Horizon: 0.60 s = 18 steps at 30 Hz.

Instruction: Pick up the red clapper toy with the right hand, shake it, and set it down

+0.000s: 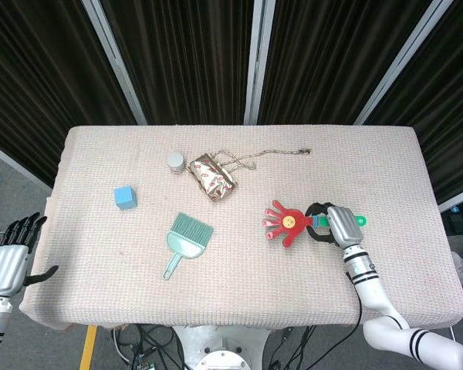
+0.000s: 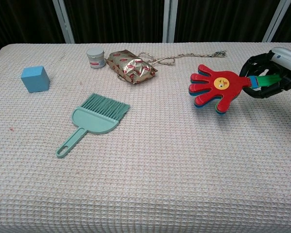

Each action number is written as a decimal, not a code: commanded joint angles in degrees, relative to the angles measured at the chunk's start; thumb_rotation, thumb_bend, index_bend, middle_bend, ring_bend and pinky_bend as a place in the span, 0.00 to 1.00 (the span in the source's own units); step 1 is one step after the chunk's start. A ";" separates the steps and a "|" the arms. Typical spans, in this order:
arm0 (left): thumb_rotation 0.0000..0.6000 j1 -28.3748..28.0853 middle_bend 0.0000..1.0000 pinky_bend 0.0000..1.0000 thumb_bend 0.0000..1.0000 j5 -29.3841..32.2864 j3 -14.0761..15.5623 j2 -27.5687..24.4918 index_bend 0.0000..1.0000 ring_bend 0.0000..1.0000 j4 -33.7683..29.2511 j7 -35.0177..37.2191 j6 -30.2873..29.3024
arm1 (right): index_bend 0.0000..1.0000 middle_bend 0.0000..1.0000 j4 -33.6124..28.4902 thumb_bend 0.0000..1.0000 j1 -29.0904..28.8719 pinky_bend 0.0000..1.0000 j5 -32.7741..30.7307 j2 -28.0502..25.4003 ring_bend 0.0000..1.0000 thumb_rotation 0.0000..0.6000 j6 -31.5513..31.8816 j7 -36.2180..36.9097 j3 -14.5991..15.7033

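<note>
The red clapper toy (image 1: 284, 224) (image 2: 214, 87) is shaped like a hand, with blue and green layers under it and a green handle. My right hand (image 1: 338, 226) (image 2: 274, 73) grips that handle and holds the toy lifted off the cloth, palm end pointing left. In the chest view the toy hangs clear above the table at the right side. My left hand (image 1: 6, 258) hangs open beside the table's left edge, low in the head view, holding nothing.
On the pink cloth-covered table (image 1: 239, 285) lie a teal dustpan brush (image 1: 187, 240) (image 2: 94, 119), a blue cube (image 1: 124, 197) (image 2: 35, 78), a small white jar (image 1: 174, 161) (image 2: 95, 58), a foil snack bag (image 1: 213, 177) (image 2: 132, 66) and a thin chain (image 1: 270, 155).
</note>
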State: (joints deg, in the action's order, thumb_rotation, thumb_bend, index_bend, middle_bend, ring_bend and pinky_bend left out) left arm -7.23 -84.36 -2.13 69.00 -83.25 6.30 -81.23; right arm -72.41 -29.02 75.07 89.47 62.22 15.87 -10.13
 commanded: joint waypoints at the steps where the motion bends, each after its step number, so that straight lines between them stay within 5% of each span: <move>1: 1.00 -0.01 0.02 0.06 0.16 -0.01 0.00 -0.05 0.04 0.00 -0.07 -0.03 0.01 | 1.00 0.64 -0.24 0.47 1.36 0.82 -0.28 0.55 0.59 1.00 1.38 5.21 -1.41; 6: 1.00 0.01 0.02 0.06 0.16 0.06 0.04 -0.21 0.04 0.00 -0.25 -0.05 0.12 | 1.00 0.67 -3.68 0.51 2.54 0.99 -2.94 -0.36 0.76 1.00 0.79 9.81 -3.11; 18: 1.00 0.06 0.02 0.07 0.16 0.21 0.14 -0.05 0.05 0.00 0.09 0.34 0.39 | 1.00 0.85 -14.35 0.54 5.70 1.00 -9.70 -4.30 0.99 1.00 -2.26 22.24 -8.18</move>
State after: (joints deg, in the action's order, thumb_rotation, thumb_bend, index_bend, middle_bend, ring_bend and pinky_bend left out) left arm -7.17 -84.15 -1.99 68.95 -83.15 6.64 -80.84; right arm -84.96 -24.06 66.17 86.10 60.61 35.98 -17.20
